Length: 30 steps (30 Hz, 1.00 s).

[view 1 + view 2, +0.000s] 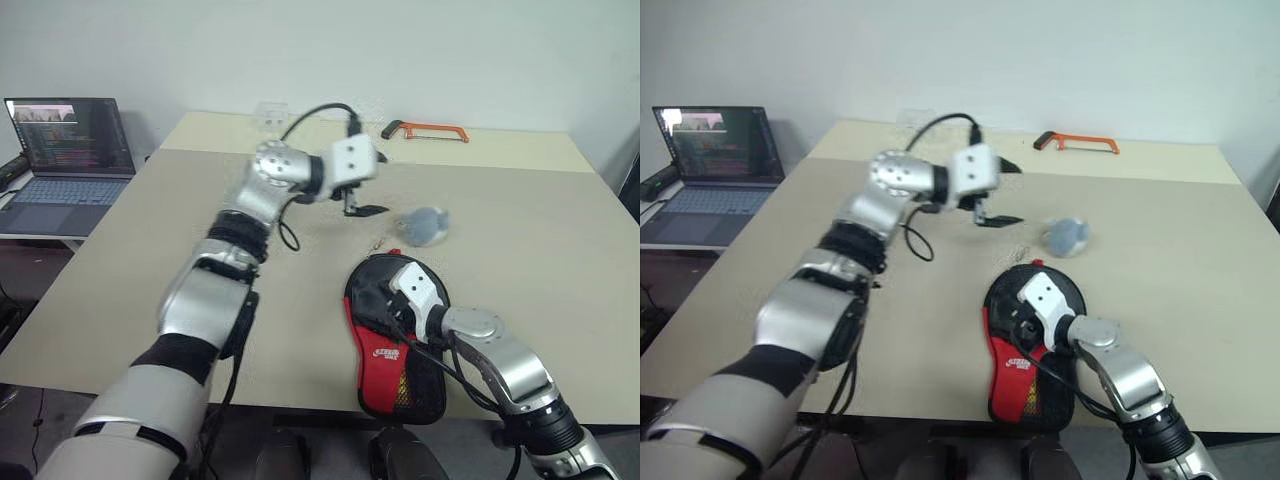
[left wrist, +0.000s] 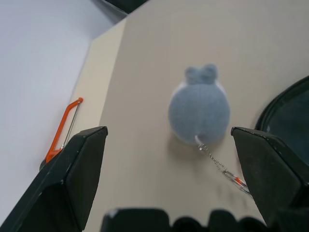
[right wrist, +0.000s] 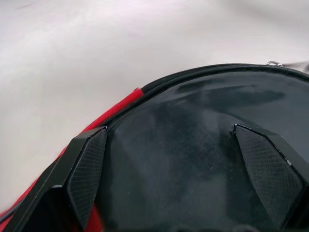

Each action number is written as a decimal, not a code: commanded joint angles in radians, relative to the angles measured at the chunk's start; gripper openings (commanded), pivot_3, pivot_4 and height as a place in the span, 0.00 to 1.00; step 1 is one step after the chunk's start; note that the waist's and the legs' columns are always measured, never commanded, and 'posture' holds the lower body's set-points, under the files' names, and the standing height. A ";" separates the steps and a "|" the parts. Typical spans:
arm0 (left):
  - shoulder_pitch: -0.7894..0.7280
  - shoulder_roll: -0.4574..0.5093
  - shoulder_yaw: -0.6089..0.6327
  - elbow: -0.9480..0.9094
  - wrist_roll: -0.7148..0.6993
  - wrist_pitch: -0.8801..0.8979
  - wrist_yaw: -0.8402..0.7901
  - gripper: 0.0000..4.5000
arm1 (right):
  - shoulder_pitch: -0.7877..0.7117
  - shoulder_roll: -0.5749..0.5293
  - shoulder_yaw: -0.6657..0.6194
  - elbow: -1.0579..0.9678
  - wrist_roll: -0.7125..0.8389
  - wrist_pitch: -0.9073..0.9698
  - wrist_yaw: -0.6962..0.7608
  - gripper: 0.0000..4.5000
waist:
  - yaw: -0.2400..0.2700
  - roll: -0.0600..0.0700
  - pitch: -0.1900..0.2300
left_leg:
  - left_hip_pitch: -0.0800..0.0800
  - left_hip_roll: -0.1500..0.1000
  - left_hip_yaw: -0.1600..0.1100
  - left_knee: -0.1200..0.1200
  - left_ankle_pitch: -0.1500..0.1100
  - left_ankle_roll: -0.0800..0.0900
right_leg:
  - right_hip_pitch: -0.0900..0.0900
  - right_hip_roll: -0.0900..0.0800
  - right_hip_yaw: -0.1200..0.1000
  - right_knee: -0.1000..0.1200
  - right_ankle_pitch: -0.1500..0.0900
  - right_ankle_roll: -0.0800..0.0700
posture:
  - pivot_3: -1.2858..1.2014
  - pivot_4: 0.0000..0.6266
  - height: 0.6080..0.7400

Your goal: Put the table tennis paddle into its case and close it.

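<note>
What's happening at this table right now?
A humanoid robot is working on a paddle case lying near the table's front edge. Its right claw is open, right over the case's dark upper part. The left claw is open in the air, empty, facing a grey plush toy. An orange hacksaw lies at the far edge.

Soft, even light fills the room, and the pale table shows no glare. Shadows are faint: a small one lies under the grey plush toy. The laptop screen glows at far left. The case surface carries dull reflections and looks slightly blurred up close.
</note>
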 commanded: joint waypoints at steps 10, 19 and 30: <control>0.341 0.178 0.112 -0.650 -0.398 0.639 -0.216 1.00 | 0.000 -0.129 -0.166 -0.139 0.183 0.129 0.136 1.00 | 0.005 0.001 0.001 | -0.001 0.001 0.000 0.001 0.000 0.000 | 0.000 -0.001 -0.001 0.000 0.000 0.000 | 0.52 0.24 1.00; 0.539 0.039 0.003 -0.777 -0.332 0.665 0.006 1.00 | -0.041 -0.406 -0.553 -0.294 0.485 0.292 0.277 1.00 | 0.007 0.003 0.003 | -0.002 0.000 -0.002 0.001 0.000 0.000 | 0.001 -0.002 0.001 -0.001 0.000 0.000 | 0.52 0.24 1.00; 0.559 -0.260 -0.201 -0.670 -0.130 0.642 0.336 1.00 | -0.434 -0.298 -0.493 0.251 0.298 0.153 -0.021 1.00 | -0.006 0.003 0.004 | 0.000 -0.001 0.000 -0.001 0.000 0.000 | -0.001 -0.001 0.007 -0.001 0.000 0.000 | 0.52 0.24 1.00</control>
